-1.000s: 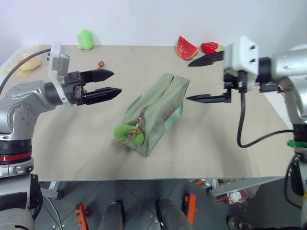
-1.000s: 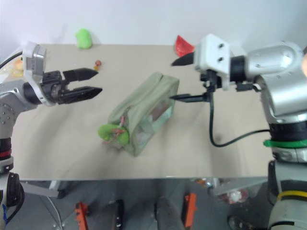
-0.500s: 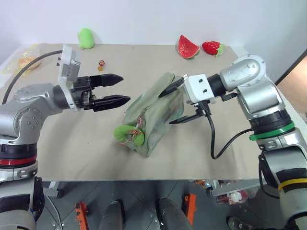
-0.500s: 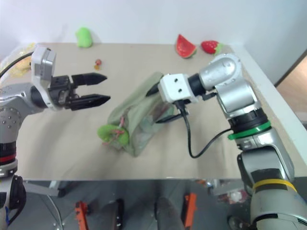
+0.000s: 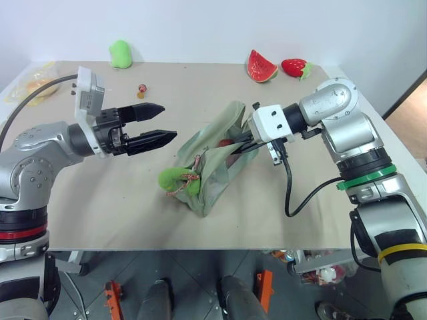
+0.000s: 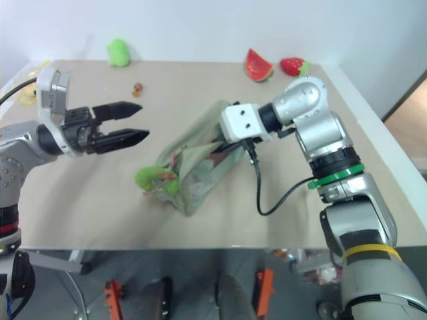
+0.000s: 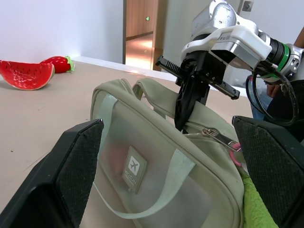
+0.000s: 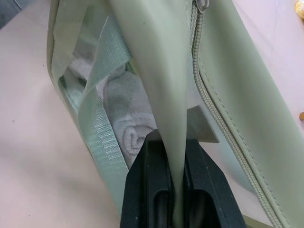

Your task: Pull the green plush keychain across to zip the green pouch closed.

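One green pouch, diagonal, near-left to far-right

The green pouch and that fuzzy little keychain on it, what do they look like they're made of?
The green pouch looks like smooth, matte faux leather: it creases where the right gripper pinches its top edge. Its side panels seem to be frosted clear plastic, since rolled white cloth shows through, and the strap looks like ribbed webbing. The green plush keychain appears fuzzy, probably synthetic pile.
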You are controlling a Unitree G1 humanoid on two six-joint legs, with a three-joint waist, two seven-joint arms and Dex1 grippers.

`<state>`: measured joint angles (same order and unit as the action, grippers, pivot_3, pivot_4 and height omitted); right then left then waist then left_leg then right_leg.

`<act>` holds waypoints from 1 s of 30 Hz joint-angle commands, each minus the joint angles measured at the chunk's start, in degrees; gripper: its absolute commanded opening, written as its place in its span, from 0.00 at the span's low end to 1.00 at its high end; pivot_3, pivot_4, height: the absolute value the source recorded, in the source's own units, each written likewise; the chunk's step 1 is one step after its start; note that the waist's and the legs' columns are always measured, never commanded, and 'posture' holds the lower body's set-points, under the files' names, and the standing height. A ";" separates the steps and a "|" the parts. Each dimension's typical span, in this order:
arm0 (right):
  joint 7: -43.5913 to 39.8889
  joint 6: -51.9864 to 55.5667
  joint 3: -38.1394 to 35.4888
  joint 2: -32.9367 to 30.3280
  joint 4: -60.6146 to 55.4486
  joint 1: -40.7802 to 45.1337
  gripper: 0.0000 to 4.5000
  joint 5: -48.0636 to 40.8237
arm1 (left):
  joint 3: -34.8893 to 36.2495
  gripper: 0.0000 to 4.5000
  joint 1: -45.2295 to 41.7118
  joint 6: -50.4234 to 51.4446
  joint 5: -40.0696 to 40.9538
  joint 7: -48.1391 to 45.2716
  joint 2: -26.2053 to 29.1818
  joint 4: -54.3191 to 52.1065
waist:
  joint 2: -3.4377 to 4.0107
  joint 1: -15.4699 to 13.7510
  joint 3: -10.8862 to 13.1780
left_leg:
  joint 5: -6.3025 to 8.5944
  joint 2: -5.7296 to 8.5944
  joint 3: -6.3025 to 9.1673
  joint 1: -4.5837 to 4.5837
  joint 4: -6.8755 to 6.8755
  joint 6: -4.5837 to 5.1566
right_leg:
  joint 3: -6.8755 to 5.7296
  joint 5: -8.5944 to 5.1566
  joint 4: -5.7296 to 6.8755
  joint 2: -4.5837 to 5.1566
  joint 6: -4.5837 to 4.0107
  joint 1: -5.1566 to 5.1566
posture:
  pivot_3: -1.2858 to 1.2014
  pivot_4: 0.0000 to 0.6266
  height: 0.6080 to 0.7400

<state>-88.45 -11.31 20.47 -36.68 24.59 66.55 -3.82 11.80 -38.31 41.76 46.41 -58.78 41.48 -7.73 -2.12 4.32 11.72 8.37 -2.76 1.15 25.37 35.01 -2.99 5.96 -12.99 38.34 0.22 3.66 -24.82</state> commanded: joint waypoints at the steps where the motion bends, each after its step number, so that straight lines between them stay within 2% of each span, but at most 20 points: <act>1: 0.11 -1.48 -0.44 -0.83 1.42 1.76 0.00 2.57 | 1.37 1.00 0.16 -1.71 -0.34 0.48 -0.11 0.40 | 0.00 0.00 0.00 | -0.01 0.00 0.00 -0.02 0.01 0.00 | 0.00 0.01 0.00 0.00 0.00 0.02 | 0.52 0.24 1.00; 4: 1.54 -2.17 -0.97 -1.29 2.83 2.36 0.00 3.93 | 2.51 1.00 0.10 -2.43 0.21 1.22 -1.20 1.88 | 0.00 -0.02 0.00 | -0.04 0.00 0.00 -0.04 0.11 0.00 | 0.00 0.09 0.00 0.00 0.02 0.08 | 0.52 0.24 1.00; 8: 10.97 1.00 -3.45 -0.21 8.07 8.15 0.00 6.96 | 4.10 1.00 0.24 -2.97 1.36 2.66 -3.24 3.06 | 0.03 -0.02 0.02 | -0.07 0.01 -0.03 -0.10 0.43 0.03 | 0.01 0.09 -0.03 0.03 -0.18 0.35 | 0.52 0.24 1.00; 11: 14.23 2.66 -3.27 -0.85 9.75 10.72 0.00 9.50 | 4.44 1.00 1.04 -3.46 1.24 3.44 -4.27 2.77 | 0.03 -0.05 0.02 | -0.21 0.03 -0.08 -0.09 0.43 0.07 | 0.02 0.20 -0.12 0.08 -0.25 0.35 | 0.52 0.24 1.00; 16: 13.06 13.07 -3.00 -1.87 3.91 10.84 0.00 10.28 | 5.04 1.00 2.18 -3.66 1.92 4.59 -5.21 2.69 | 0.04 -0.03 0.03 | -0.21 0.01 -0.07 -0.09 0.31 0.06 | 0.01 0.22 -0.11 0.06 -0.19 0.28 | 0.52 0.24 1.00; 20: 13.52 19.88 -1.74 -0.76 -3.66 5.61 0.00 10.78 | 5.11 1.00 2.29 -3.75 2.07 5.01 -5.15 2.95 | 0.03 -0.06 0.01 | -0.21 -0.01 -0.06 0.06 0.07 0.06 | 0.01 0.33 -0.07 0.03 0.01 -0.06 | 0.52 0.24 1.00; 25: 17.93 29.90 -0.79 3.16 -5.82 2.25 0.00 12.80 | 5.46 1.00 2.27 -3.22 2.39 5.31 -4.73 2.74 | 0.02 0.01 0.01 | -0.21 -0.01 -0.05 0.05 -0.12 0.05 | 0.03 0.32 -0.05 0.00 -0.03 -0.15 | 0.52 0.24 1.00; 30: 21.23 42.32 -2.57 8.61 -5.59 4.57 0.00 10.69 | 5.75 1.00 2.09 -2.87 2.51 5.48 -4.23 3.06 | 0.01 0.15 0.01 | -0.34 -0.01 -0.05 0.04 -0.09 -0.07 | 0.02 0.39 -0.05 0.00 -0.04 -0.13 | 0.52 0.24 1.00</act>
<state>-68.21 27.01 19.65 -29.60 20.22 68.47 8.51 15.81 -35.84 39.14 47.92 -53.23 36.53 -3.91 -2.10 4.48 11.73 8.00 -2.77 1.09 25.40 34.93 -3.05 5.98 -12.57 38.29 0.22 3.63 -24.95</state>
